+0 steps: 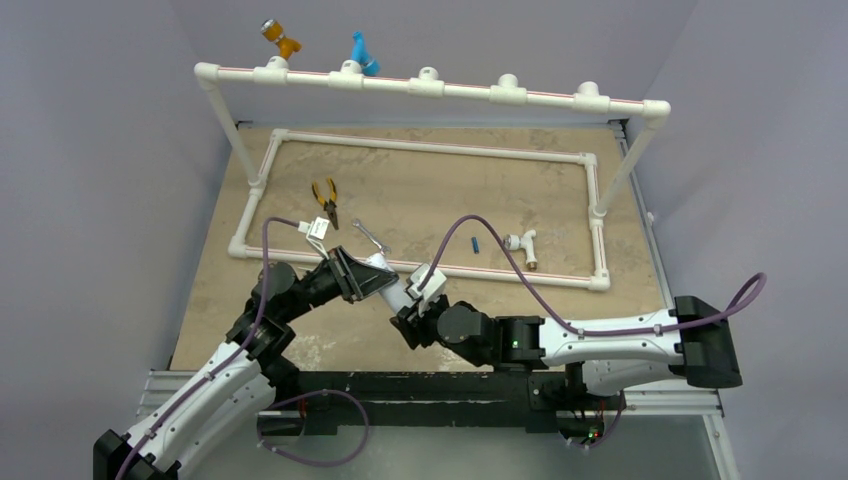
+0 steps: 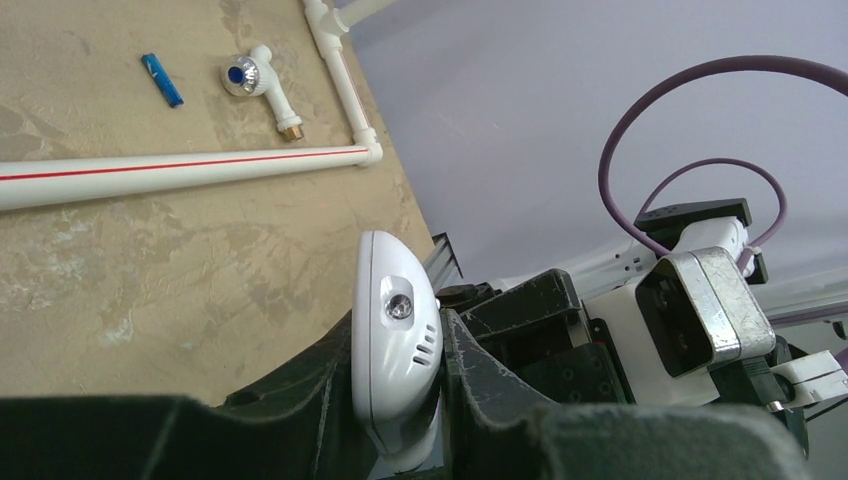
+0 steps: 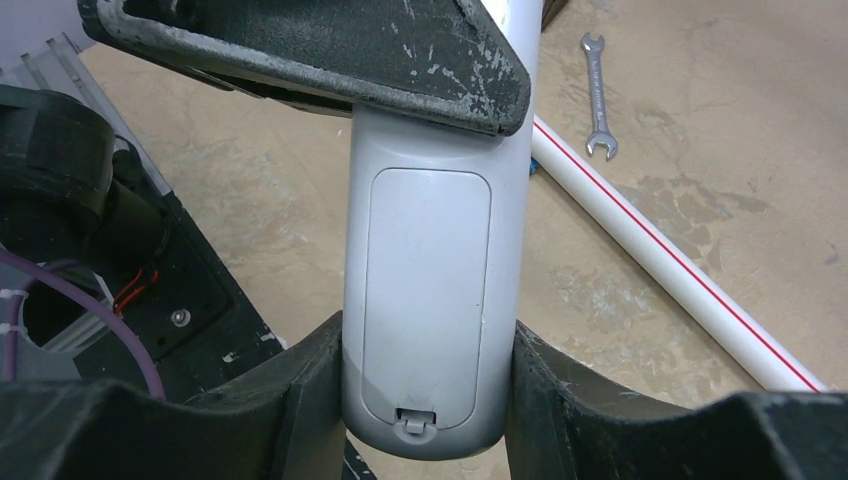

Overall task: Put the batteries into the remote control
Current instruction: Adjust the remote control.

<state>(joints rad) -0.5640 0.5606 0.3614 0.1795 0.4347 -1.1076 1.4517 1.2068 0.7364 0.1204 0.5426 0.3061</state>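
The white remote control is held in the air between both grippers near the table's front. My left gripper is shut on its rounded front end, with a small LED window showing. My right gripper is shut on its back end, where the battery cover with its latch lies closed and faces the camera. One small blue battery lies on the table beyond the front pipe, also in the left wrist view. The blue end of a second battery shows by the front pipe, past the remote's edge.
A white pipe frame lies on the table, its front rail just past the grippers. Inside it lie a white pipe fitting, a wrench and yellow-handled pliers. A raised pipe rail spans the back.
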